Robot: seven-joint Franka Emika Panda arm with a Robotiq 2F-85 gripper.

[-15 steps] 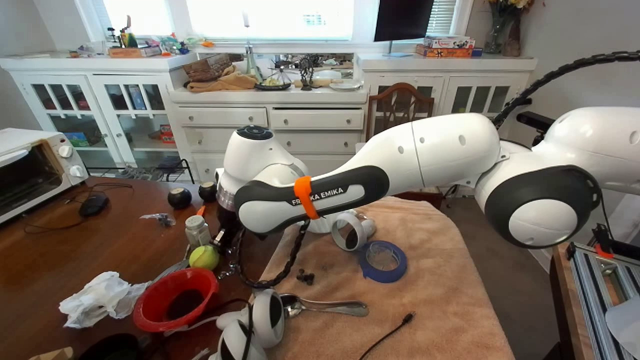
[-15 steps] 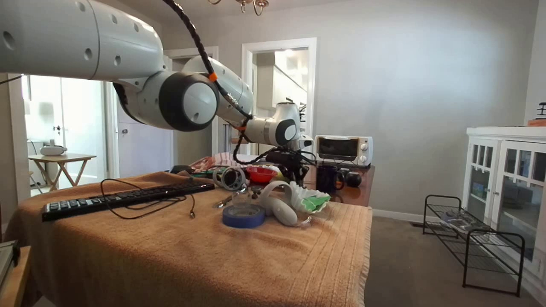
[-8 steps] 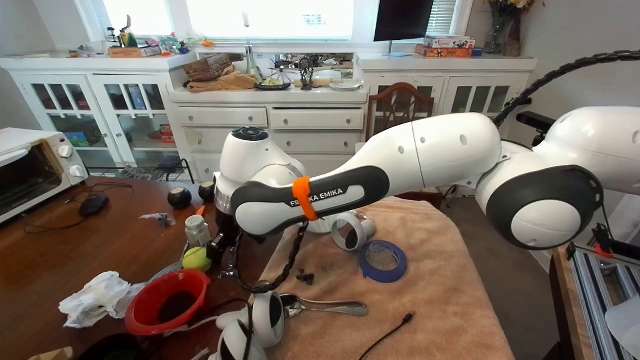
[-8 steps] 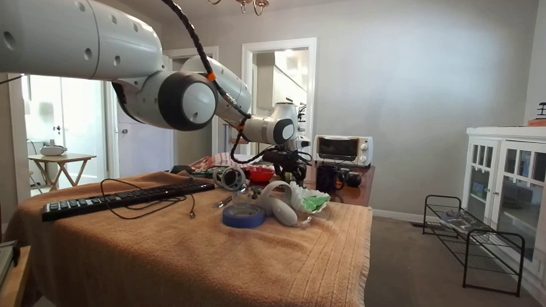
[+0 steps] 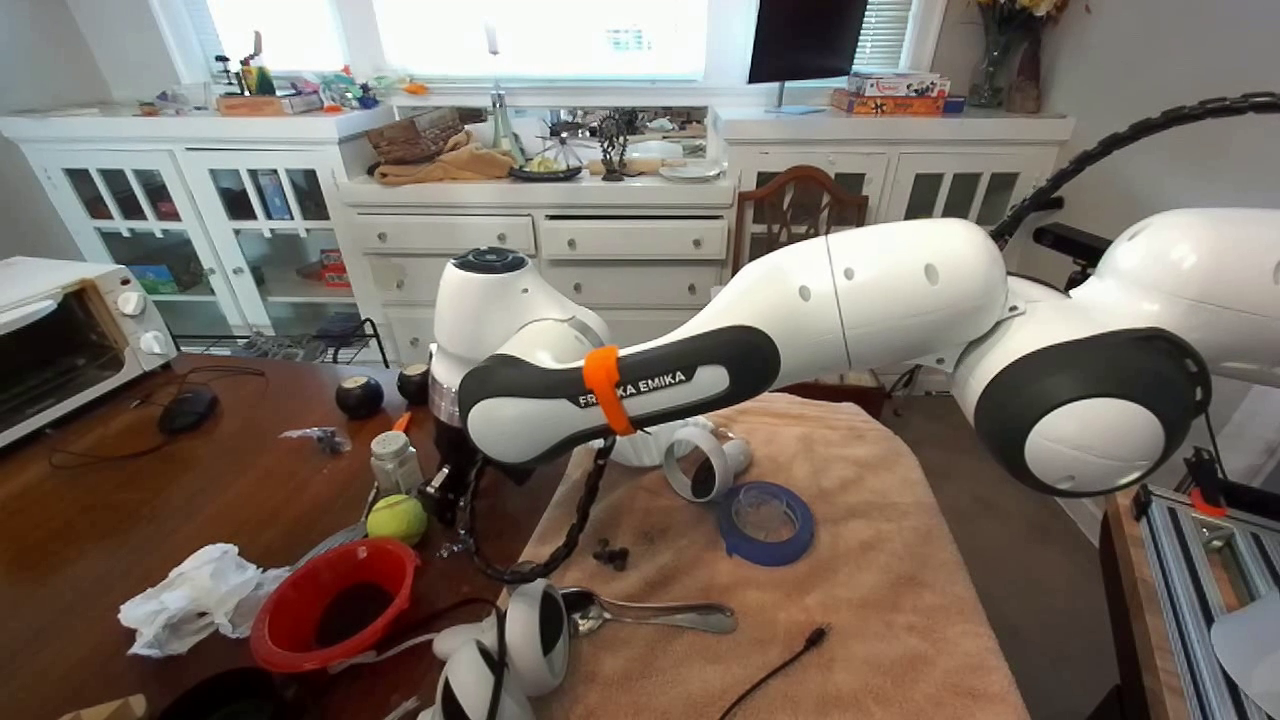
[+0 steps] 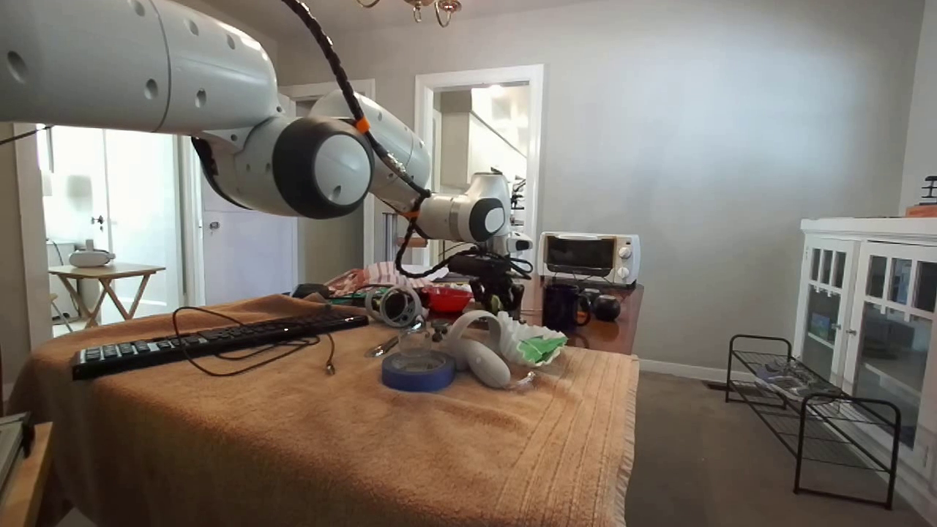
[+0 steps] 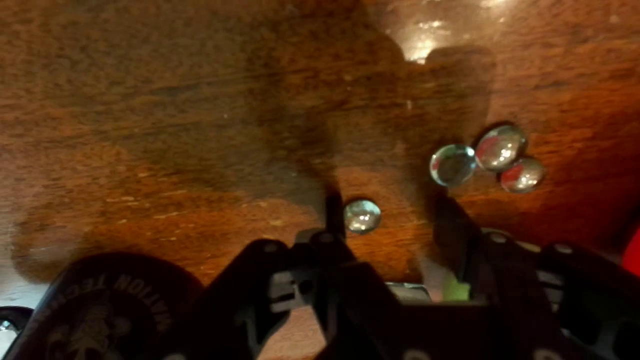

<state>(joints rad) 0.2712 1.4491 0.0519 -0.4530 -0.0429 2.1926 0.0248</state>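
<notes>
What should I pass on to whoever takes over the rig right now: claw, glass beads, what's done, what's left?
Claw: open, holding nothing, over the wooden table.
Wrist view: one clear bead lies between its jaws, close to one; a cluster of three lies by the other. Contact with the jaws is unclear.
Nearby: tennis ball and red bowl in an exterior view, dark mug in the wrist view.
Done: the claw is placed with that one bead between its jaws.
Left: no grasp made yet; all four look loose on the table.
</notes>
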